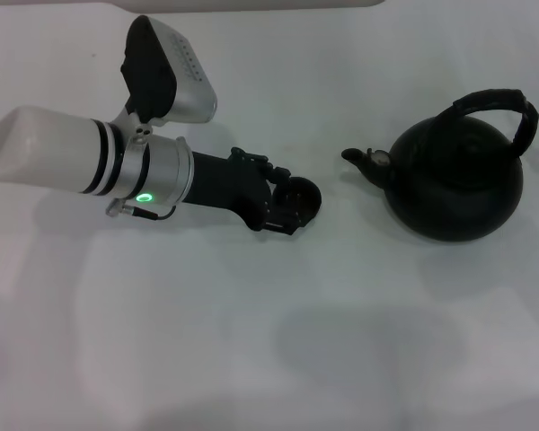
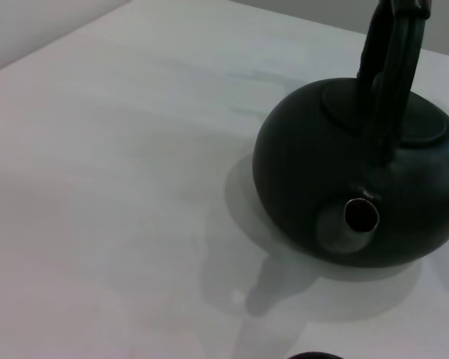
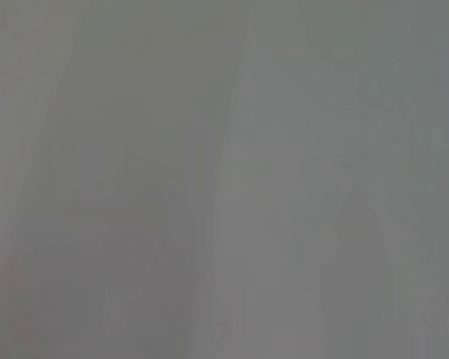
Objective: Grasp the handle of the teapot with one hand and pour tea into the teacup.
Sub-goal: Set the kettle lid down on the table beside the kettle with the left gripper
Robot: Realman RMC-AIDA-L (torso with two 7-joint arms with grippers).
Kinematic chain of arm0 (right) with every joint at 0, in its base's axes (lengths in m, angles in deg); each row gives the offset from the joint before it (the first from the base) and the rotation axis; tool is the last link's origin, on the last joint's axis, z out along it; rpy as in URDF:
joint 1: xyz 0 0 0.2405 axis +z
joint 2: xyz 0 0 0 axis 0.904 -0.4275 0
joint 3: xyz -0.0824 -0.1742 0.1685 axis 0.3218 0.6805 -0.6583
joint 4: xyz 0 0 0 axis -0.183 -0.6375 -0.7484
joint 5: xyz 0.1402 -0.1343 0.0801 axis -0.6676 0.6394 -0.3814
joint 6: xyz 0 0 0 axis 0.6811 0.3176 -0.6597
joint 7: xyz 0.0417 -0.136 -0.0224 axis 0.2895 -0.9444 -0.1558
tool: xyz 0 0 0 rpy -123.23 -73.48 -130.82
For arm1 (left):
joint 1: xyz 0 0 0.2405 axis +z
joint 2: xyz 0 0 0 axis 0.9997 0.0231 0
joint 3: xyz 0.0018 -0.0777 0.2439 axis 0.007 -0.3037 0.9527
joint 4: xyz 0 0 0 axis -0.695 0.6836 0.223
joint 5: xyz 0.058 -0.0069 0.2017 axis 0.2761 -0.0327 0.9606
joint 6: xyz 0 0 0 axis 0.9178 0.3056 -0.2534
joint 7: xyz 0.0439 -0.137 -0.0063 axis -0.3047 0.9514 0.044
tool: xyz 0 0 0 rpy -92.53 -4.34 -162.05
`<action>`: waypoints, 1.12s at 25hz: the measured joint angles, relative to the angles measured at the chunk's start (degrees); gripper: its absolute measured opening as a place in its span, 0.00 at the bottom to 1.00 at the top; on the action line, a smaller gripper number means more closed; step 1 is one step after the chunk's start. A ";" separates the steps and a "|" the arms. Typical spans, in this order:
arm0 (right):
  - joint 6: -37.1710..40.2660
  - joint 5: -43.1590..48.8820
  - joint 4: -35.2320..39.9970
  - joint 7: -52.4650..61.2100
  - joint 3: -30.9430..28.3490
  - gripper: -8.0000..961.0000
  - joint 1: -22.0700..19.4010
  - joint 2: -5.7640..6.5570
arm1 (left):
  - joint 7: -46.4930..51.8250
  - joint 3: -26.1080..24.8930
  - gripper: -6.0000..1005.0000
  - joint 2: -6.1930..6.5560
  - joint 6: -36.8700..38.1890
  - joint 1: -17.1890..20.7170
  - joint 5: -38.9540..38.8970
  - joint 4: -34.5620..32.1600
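One arm works: the left claw (image 1: pixel 292 205) sits at the teacup (image 1: pixel 304 196), though whether it is pinching it I cannot tell for sure. The teapot (image 1: pixel 456 184) stands well apart beyond the claw, spout toward it, handle (image 1: pixel 499 106) arching fore-and-aft, ungrasped.

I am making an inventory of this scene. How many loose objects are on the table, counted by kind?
Teapot: 1, the black teapot, on the table, spout toward the left gripper.
Teacup: 1, the black teacup, right at that gripper.
Total: 2.
The right gripper is not in view.
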 joint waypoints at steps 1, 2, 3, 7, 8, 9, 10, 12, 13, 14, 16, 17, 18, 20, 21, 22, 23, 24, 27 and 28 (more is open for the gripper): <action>0.00 0.00 0.00 0.00 0.00 0.91 0.00 0.00 | 0.03 -0.01 0.71 0.00 -0.02 -0.02 0.00 0.00; 0.00 0.00 0.00 0.00 0.00 0.91 0.00 0.00 | 0.06 0.00 0.71 0.00 -0.04 -0.06 0.00 0.00; 0.00 0.00 0.00 0.00 0.00 0.91 0.00 0.00 | 0.06 -0.01 0.71 0.01 -0.06 -0.20 0.00 0.07; 0.00 0.00 0.00 0.00 0.00 0.91 0.00 0.00 | 0.06 0.00 0.73 0.01 -0.09 -0.41 0.00 0.31; 0.00 0.00 0.00 0.00 0.00 0.91 0.00 0.00 | 0.06 0.00 0.74 0.01 -0.09 -0.41 0.00 0.31; 0.00 0.00 0.00 0.00 0.00 0.91 0.00 0.01 | 0.06 -0.01 0.74 0.01 -0.09 -0.41 0.00 0.22; 0.00 0.00 0.00 0.00 0.00 0.91 0.00 0.00 | 0.06 -0.01 0.74 0.01 -0.04 -0.42 0.00 0.12; -0.01 -0.01 0.00 0.00 0.00 0.91 0.00 0.00 | 0.06 -0.01 0.74 0.01 0.12 -0.43 0.00 -0.02; -0.15 -0.02 0.00 0.00 0.00 0.91 0.00 0.00 | 0.04 -0.01 0.74 0.01 0.26 -0.43 0.00 -0.08; -0.27 -0.03 0.00 0.00 -0.01 0.91 0.00 0.00 | 0.03 0.00 0.74 0.01 0.33 -0.43 0.00 -0.21; -0.57 -0.06 0.00 0.00 -0.06 0.91 -0.01 0.00 | 0.02 0.00 0.74 0.01 0.60 -0.28 0.00 -0.80; -0.64 -0.07 0.00 0.00 -0.08 0.91 -0.01 0.00 | 0.02 0.00 0.74 0.01 0.77 -0.06 0.00 -1.27; -0.64 -0.08 0.00 0.00 -0.08 0.91 -0.05 0.01 | 0.03 0.00 0.74 0.01 0.95 0.26 0.01 -2.02; -0.65 -0.12 0.00 -0.02 -0.09 0.91 -0.14 0.03 | 0.07 0.00 0.74 0.01 1.21 1.38 0.02 -4.06; -0.66 -0.14 0.00 -0.04 -0.09 0.91 -0.17 0.04 | 0.14 0.00 0.74 0.01 1.31 1.79 0.03 -4.91; -0.66 -0.16 0.00 -0.05 -0.09 0.91 -0.18 0.05 | 0.50 0.00 0.74 0.01 1.47 2.19 0.15 -5.59; -0.67 -0.17 0.00 -0.06 -0.09 0.91 -0.18 0.05 | 0.73 0.00 0.74 0.02 1.54 2.38 0.20 -5.99; -0.67 -0.18 0.00 -0.06 -0.09 0.91 -0.18 0.06 | 1.32 0.00 0.74 0.10 1.71 2.61 0.47 -6.40; -0.67 -0.19 0.00 -0.08 -0.09 0.91 -0.21 0.10 | 2.59 -0.01 0.74 0.24 1.96 2.96 1.37 -7.30; -0.67 -0.18 0.00 -0.10 -0.09 0.91 -0.26 0.12 | 3.07 -0.10 0.74 0.26 2.07 3.29 1.92 -7.96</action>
